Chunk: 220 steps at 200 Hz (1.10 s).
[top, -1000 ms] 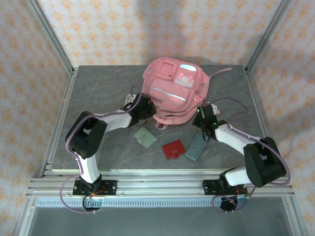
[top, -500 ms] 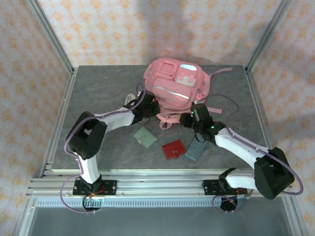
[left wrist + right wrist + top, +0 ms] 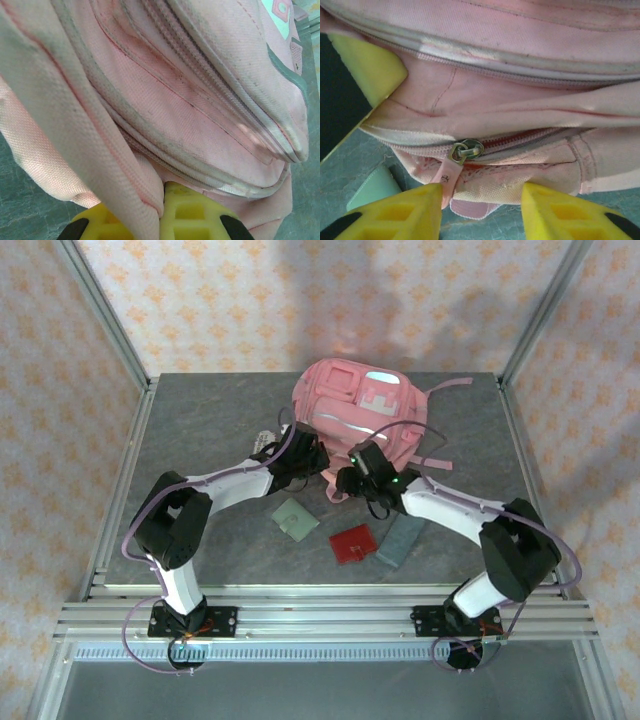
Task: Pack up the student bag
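Observation:
The student bag (image 3: 362, 412), a big pink backpack with grey zip trim, lies at the back middle of the table. My left gripper (image 3: 304, 456) is at its near-left edge. In the left wrist view the gripper (image 3: 161, 216) is shut on a fold of the bag's pink fabric (image 3: 125, 165). My right gripper (image 3: 352, 478) is at the bag's near edge. In the right wrist view it (image 3: 481, 206) stands open, its yellow fingers (image 3: 405, 212) on either side of the bag's hem (image 3: 520, 185). A metal zip slider (image 3: 465, 149) sits just beyond them, and its pink pull tab (image 3: 444, 181) touches the left finger.
On the table in front of the bag lie a green square wallet (image 3: 295, 519), a red flat square (image 3: 352, 543) and a grey-blue pouch (image 3: 400, 540). A small white object (image 3: 266, 437) lies left of the bag. Metal frame posts (image 3: 105, 320) bound the table.
My right arm has swung left along the bag's near edge and its gripper has gone from shut to open. The bag has hardly moved. My left gripper keeps its hold.

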### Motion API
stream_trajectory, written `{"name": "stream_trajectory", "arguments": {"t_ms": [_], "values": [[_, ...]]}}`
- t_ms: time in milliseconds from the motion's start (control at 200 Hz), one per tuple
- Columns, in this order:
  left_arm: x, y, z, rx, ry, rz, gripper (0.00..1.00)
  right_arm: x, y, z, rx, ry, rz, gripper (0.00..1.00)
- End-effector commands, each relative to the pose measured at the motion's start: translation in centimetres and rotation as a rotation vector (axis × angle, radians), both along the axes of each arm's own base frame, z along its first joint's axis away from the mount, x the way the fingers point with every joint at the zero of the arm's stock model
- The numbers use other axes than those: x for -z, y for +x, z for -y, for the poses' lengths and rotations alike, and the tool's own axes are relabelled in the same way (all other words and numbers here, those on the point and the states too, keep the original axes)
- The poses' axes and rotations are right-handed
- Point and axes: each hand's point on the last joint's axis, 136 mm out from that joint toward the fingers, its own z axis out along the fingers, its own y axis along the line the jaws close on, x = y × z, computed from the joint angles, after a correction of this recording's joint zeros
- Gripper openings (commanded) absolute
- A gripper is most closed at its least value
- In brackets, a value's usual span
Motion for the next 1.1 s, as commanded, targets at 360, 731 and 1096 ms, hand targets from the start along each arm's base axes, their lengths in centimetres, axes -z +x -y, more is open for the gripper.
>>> {"name": "stream_trajectory", "arguments": {"t_ms": [360,731,1096], "values": [[-4.1,-1.0,3.5,0.072,-0.15,0.1,0.0,-1.1,1.9,-1.6,0.078,0.074,0.027,0.31],[-3.7,-1.0,3.4,0.068,-0.148,0.096,0.0,-2.5,1.6,0.1,0.181,0.111,0.066,0.31],[-3.6,-0.8,3.7,0.07,-0.155,0.093,0.0,-3.5,0.8,1.2,0.193,0.124,0.096,0.43]]}}
